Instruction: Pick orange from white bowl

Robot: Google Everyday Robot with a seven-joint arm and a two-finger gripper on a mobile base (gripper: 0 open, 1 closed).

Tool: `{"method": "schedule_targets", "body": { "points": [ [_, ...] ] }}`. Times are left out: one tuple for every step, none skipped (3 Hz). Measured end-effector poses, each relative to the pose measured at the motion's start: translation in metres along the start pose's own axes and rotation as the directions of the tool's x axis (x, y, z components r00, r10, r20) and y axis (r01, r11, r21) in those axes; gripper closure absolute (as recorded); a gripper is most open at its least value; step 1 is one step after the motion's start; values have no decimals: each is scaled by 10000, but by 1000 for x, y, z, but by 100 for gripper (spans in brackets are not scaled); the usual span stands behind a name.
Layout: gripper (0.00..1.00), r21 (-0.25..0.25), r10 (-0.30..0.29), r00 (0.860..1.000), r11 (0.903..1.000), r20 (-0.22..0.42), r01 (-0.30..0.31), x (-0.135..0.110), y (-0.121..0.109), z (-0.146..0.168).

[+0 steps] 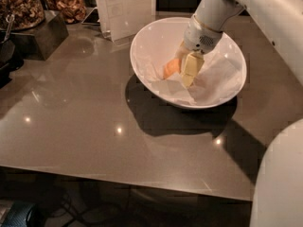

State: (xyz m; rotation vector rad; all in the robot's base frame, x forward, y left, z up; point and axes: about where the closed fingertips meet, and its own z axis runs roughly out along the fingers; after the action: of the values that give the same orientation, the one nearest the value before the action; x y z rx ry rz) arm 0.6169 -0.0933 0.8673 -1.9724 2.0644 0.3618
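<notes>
I see the small, round, dull-skinned orange (171, 68) left of centre in the wide glossy white bowl (144, 39), resting on crumpled white paper (213, 79). My cream-coloured gripper (185, 74) reaches down into the bowl just right of it, touching or nearly so. I cannot tell whether it has closed on anything.

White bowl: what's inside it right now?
Crumpled white paper lines the white bowl, and the orange sits on it. The gripper is down in the bowl, covering the orange's right side.

The white arm (265, 13) slants in from the upper right, wrist angled steeply downward. The gripper (188, 71) hangs inside the white bowl (151, 39), apparently near its bottom.
</notes>
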Motion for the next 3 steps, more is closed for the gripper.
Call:
{"method": "schedule_targets", "body": {
  "points": [
    [22, -336, 157, 9998, 9993, -98, -160, 5, -3, 16],
    [41, -371, 176, 9998, 9992, -106, -180, 6, -3, 18],
    [64, -269, 238, 9997, 9994, -40, -239, 7, -4, 16]
  ]
}}
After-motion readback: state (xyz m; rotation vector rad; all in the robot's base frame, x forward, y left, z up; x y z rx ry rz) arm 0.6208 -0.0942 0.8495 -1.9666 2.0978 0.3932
